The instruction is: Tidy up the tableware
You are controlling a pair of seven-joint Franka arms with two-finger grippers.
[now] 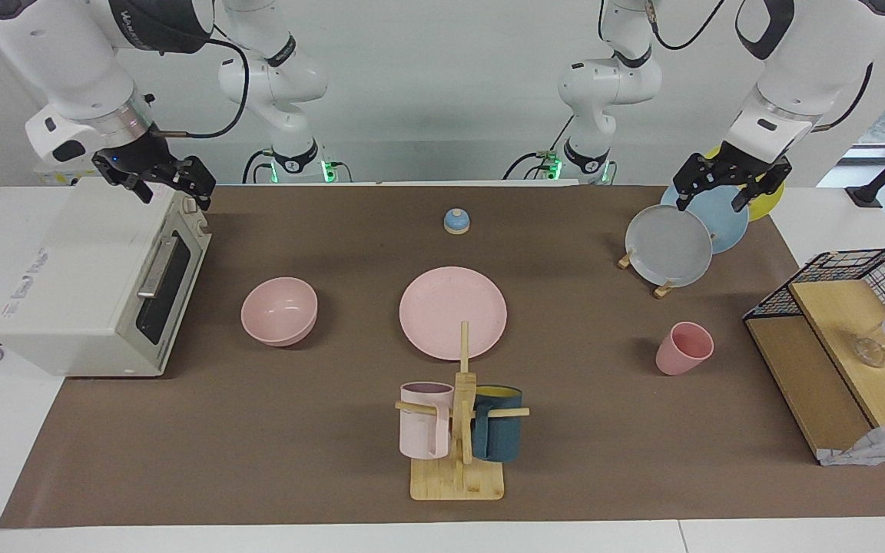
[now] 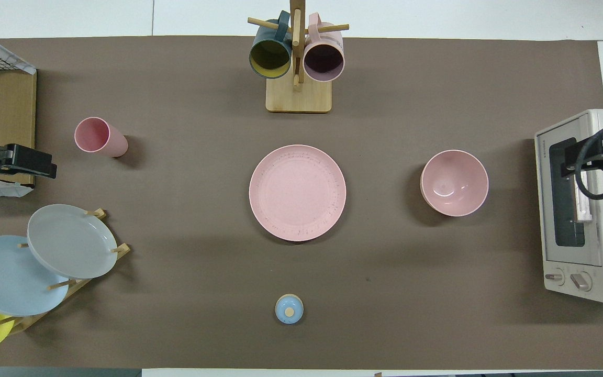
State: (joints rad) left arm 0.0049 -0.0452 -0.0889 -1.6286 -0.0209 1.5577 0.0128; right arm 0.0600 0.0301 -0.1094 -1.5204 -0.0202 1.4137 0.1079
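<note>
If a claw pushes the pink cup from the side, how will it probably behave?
The pink cup stands upright, taller than it is wide and narrower at the base, so a high push would probably tip it. Once on its side, it may roll in a curve. It looks stiff, with a matte wall, likely not very slippery.

The plate (image 1: pixel 453 311), bowl (image 1: pixel 280 309) and cup (image 1: pixel 684 348) share a matt pink finish; the plate's rim shows fine dark speckling, and the bowl's inside carries a faint sheen. The table cover (image 1: pixel 258 430) is matt brown, paper-like and smooth. The mug stand (image 1: pixel 458 453) is pale unfinished-looking wood. The plate rack (image 2: pixel 71 285) uses wooden pegs; its grey plate (image 1: pixel 668 246) looks smooth with a slight gloss. The oven (image 1: pixel 89 284) has a cream satin casing and a dark glossy door window. The basket (image 1: pixel 865 269) is black wire over wooden boards.
</note>
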